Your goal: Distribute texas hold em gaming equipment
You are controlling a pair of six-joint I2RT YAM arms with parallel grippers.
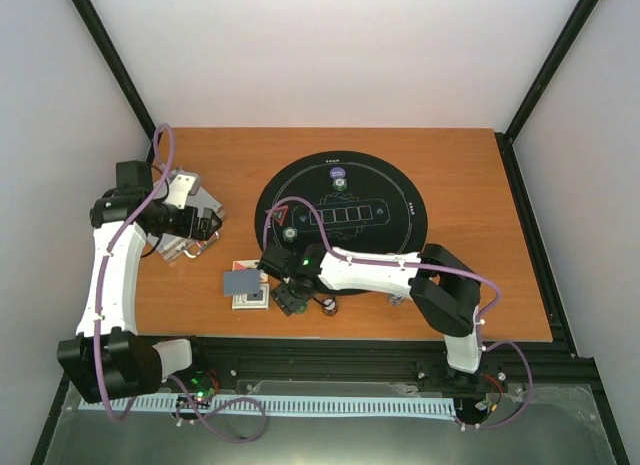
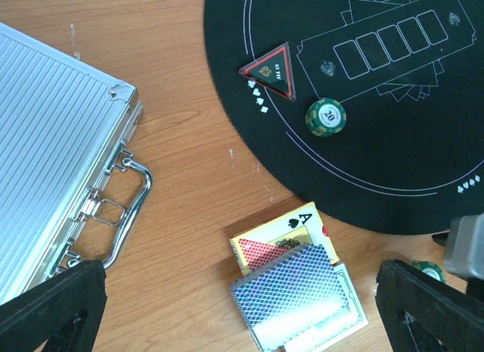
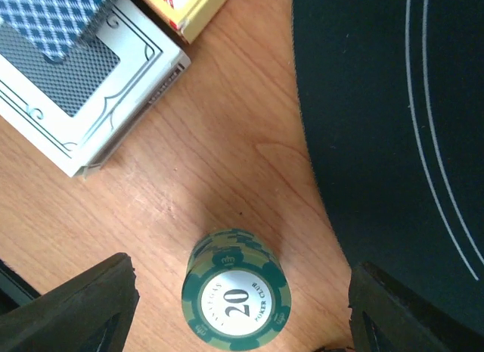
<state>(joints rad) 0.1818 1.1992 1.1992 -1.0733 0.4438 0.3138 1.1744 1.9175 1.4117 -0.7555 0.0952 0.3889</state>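
Observation:
A stack of green striped poker chips [image 3: 237, 295] marked 20 stands on the wood between my right gripper's [image 3: 242, 314] fingers. That gripper is open, with a gap on each side of the stack. In the left wrist view the same green chips [image 2: 429, 270] peek out at the lower right. Blue-backed playing cards [image 2: 295, 291] lie on a white card box [image 3: 91, 95], next to a yellow ace-of-spades box [image 2: 283, 242]. My left gripper [image 2: 242, 322] hangs open and holds nothing, high above the case's handle side. A stack of green chips [image 2: 326, 116] sits on the black mat [image 2: 393, 163].
The silver aluminium case [image 2: 53, 147] lies shut at the left, its handle toward the cards. A triangular marker [image 2: 271, 72] rests on the mat. In the top view the right gripper [image 1: 292, 297] reaches left along the table's front, and the left gripper [image 1: 205, 225] is over the case [image 1: 185, 220].

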